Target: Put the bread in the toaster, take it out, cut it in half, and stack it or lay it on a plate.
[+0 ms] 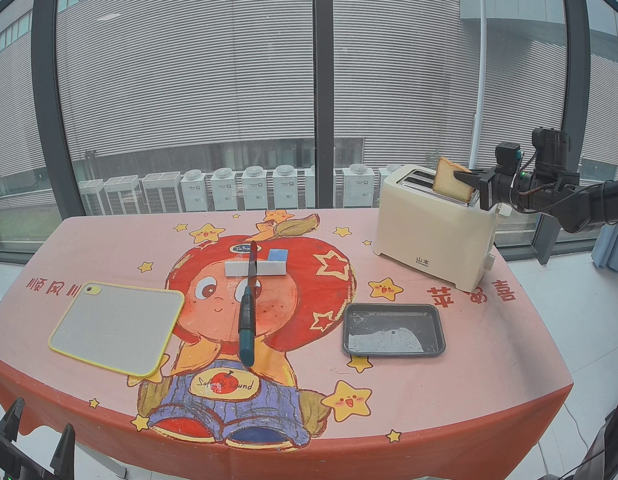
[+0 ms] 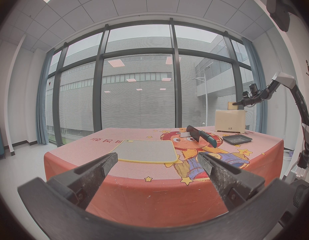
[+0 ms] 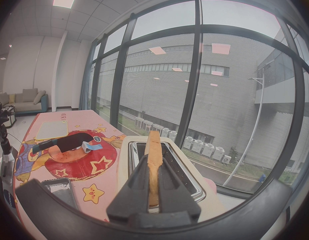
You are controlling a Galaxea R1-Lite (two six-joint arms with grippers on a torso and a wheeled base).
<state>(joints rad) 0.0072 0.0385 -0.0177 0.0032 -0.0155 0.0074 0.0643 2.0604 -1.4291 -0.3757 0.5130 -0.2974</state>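
Currently, your right gripper (image 3: 154, 170) is clamped on the bread (image 3: 154, 149), holding the slice on edge just over a slot of the toaster (image 1: 434, 235) at the table's (image 1: 456, 381) far right. Your left gripper (image 2: 158, 157) is spread wide, holding nothing, off the table's near left corner.
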